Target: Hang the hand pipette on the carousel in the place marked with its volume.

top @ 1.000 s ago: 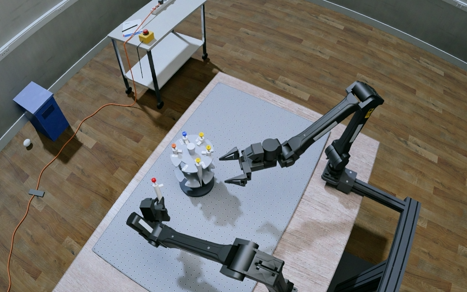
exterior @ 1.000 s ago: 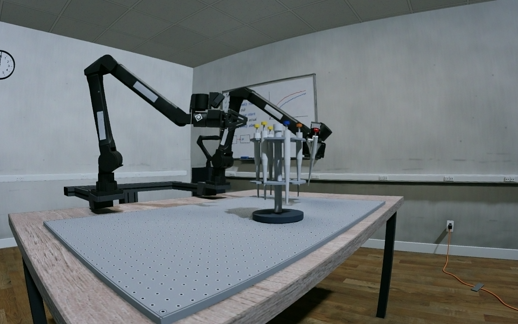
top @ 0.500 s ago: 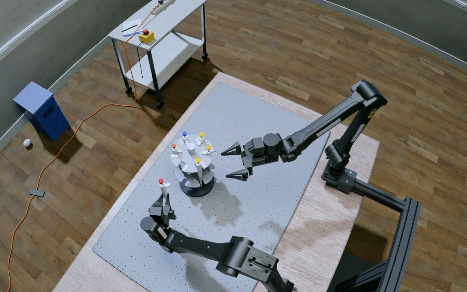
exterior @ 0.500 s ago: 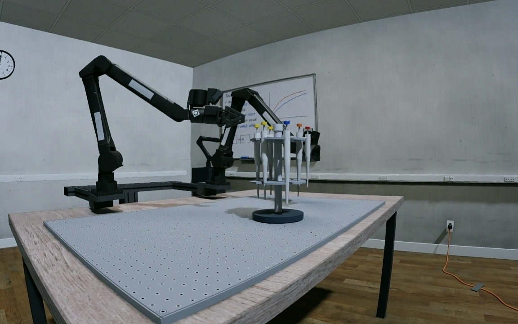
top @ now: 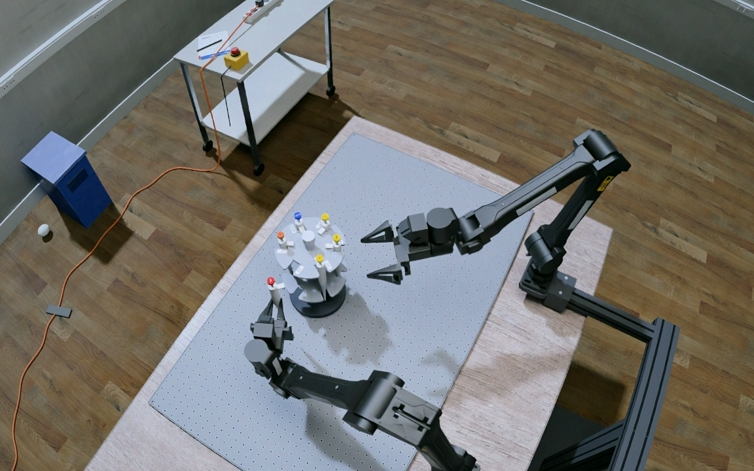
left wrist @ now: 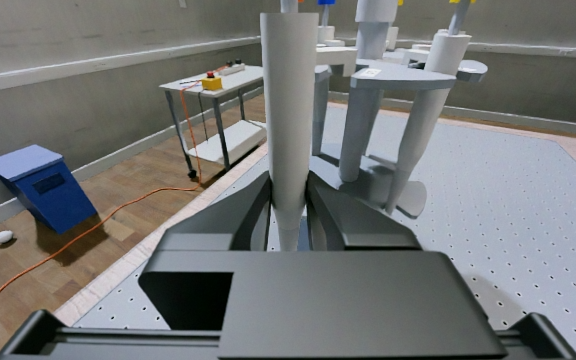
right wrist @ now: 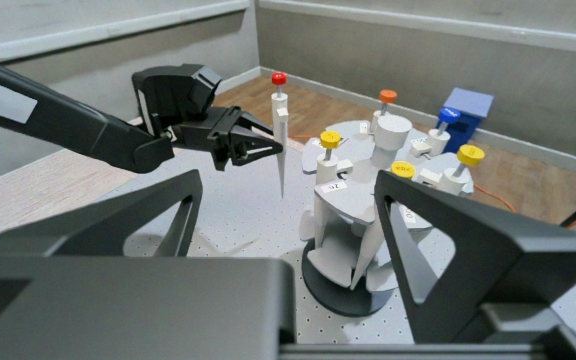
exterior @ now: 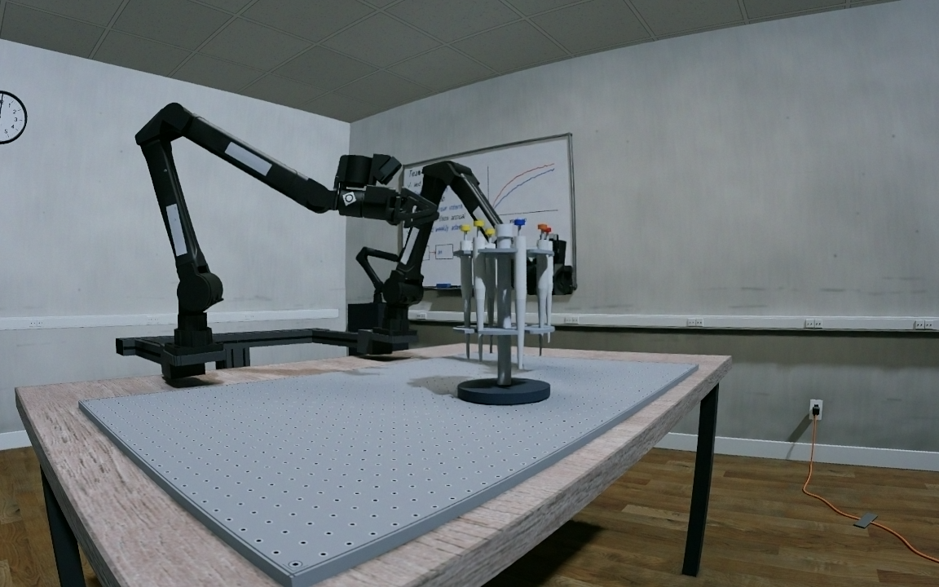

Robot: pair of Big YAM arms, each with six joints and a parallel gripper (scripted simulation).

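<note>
A white pipette (top: 275, 289) (left wrist: 290, 100) (right wrist: 279, 117) with a red push button stands nearly upright, lifted off the bench. My left gripper (top: 275, 305) (left wrist: 288, 179) is shut on its lower body. Its finger hook (left wrist: 338, 54) points toward the carousel (top: 318, 308) (exterior: 504, 391) (right wrist: 350, 302) and overlaps its head in the left wrist view; contact cannot be told. Several pipettes with yellow, blue and orange buttons hang there. A label (right wrist: 334, 186) reads 20; the red button's print is not readable. My right gripper (top: 365, 258) (right wrist: 288, 179) is open and empty, beside the carousel's other side.
The carousel stands on a perforated grey board (top: 403, 193) (exterior: 327, 452) on the wooden table (top: 514, 351). The hanging pipettes stick up around its hub (top: 308, 239) (right wrist: 393, 131). A trolley (top: 286, 23) and a blue bin (top: 84, 193) stand on the floor beyond the table.
</note>
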